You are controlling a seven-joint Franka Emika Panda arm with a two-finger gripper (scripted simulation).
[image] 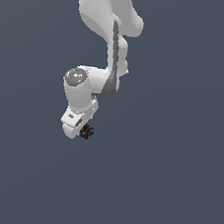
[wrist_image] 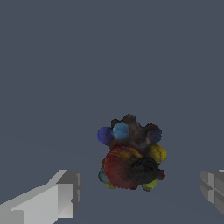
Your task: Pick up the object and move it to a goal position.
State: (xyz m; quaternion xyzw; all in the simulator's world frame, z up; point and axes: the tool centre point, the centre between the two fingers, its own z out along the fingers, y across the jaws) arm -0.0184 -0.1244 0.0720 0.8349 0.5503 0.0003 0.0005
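Grey-blue background fills both views, a plain uniform surface [image: 174, 191]; you will find nothing else on it, and nothing stands between the claw and the object.

In the exterior view, the white arm [image: 98, 57] enters from the top centre of the frame and bends down to the wrist just left of centre. The gripper [image: 79, 129] sits at the arm's lowest end, slightly below mid-height. Its fingers are too small there for you to read their spacing.

Refer to the wrist view for the claw. One light grey finger [wrist_image: 52, 201] appears in the lower left corner and the other finger [wrist_image: 213, 189] at the lower right edge. They stand well apart, so the claw is spread wide. Neither finger touches anything, and the claw holds nothing.

The object [image: 86, 132] appears in the exterior view as a tiny dark speck just beside the gripper's lower right edge. In the wrist view the object [wrist_image: 130, 153] is a dark, lumpy cluster with red, yellow, blue and black bulges, lying just right of centre in the lower half of the frame. It lies between the two fingers' lines, beyond their tips, clear of both.
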